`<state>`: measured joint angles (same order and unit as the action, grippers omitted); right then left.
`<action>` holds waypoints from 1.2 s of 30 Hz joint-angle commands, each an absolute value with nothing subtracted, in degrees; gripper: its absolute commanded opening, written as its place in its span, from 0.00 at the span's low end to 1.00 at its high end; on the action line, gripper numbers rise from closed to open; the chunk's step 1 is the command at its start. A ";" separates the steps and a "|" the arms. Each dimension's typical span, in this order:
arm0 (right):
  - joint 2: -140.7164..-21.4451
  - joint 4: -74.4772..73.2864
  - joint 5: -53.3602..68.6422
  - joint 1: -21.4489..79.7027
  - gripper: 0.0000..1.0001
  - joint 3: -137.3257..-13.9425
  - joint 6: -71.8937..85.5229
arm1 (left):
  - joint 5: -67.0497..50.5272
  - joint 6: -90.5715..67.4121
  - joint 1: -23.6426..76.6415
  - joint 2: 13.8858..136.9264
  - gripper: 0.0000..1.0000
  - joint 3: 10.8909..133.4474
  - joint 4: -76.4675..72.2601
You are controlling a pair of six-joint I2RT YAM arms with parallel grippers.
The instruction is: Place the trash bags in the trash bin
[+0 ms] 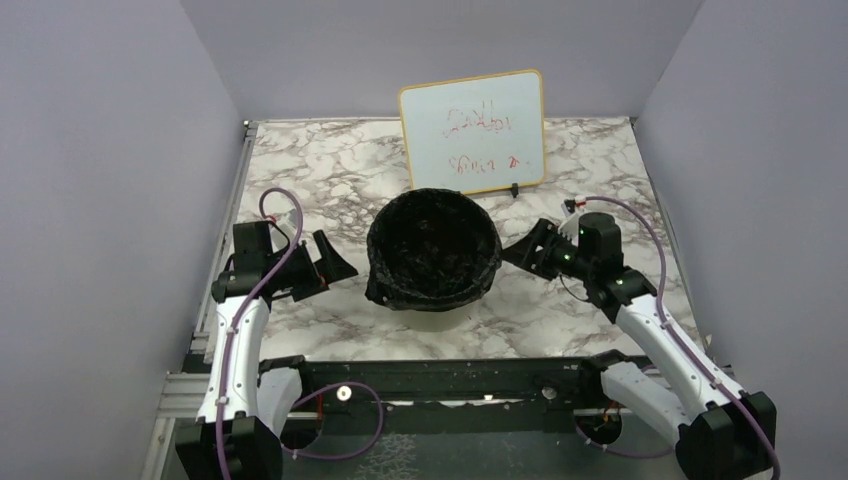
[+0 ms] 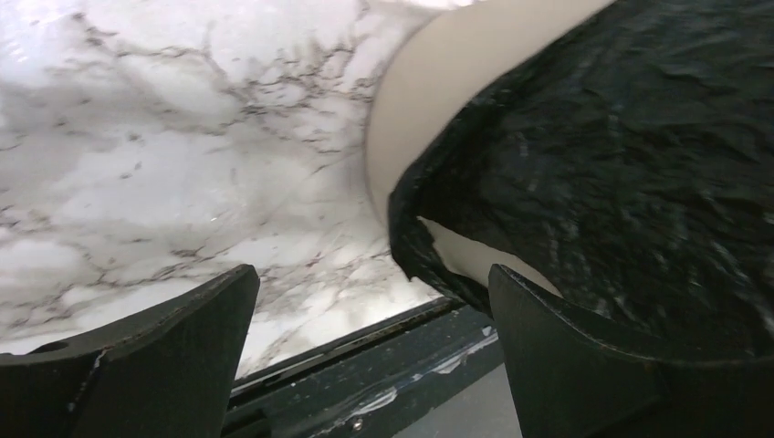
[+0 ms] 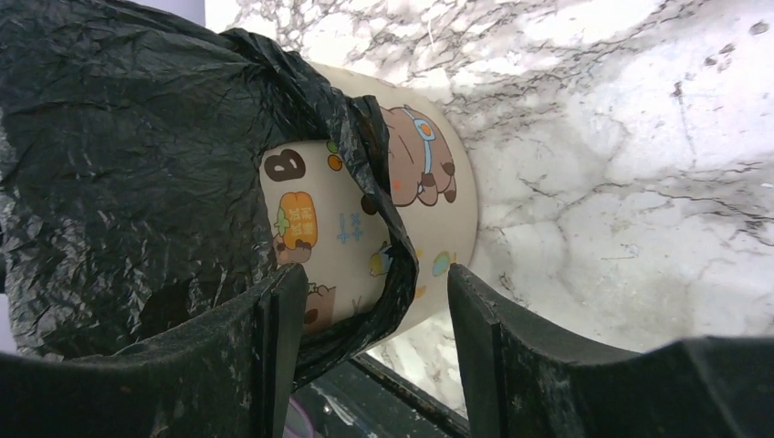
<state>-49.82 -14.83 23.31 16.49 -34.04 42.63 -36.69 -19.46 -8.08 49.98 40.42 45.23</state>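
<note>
The cream trash bin (image 1: 432,318) stands at the table's middle. The black trash bag (image 1: 432,245) lines it and is folded down over its rim. My left gripper (image 1: 338,264) is open and empty, just left of the bin. In the left wrist view the bag (image 2: 630,164) hangs over the bin's wall (image 2: 411,119) beyond the gripper (image 2: 374,297). My right gripper (image 1: 514,255) is open at the bin's right side. In the right wrist view the bag (image 3: 128,155) hangs over the picture-printed bin (image 3: 438,196), and its hem runs between the open gripper (image 3: 370,297) fingers, close to the left finger (image 3: 246,365).
A white whiteboard (image 1: 473,132) with red writing leans upright just behind the bin. The black frame rail (image 1: 440,375) runs along the table's near edge. Grey walls close in the left, right and back sides.
</note>
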 commanded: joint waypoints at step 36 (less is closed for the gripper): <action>-61.53 -7.95 37.92 16.61 0.63 -35.23 43.04 | -30.72 -43.90 11.98 46.84 0.98 33.94 14.54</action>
<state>-61.30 -10.74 32.82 16.36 -34.65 42.61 -25.19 -36.58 11.70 43.77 36.38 29.41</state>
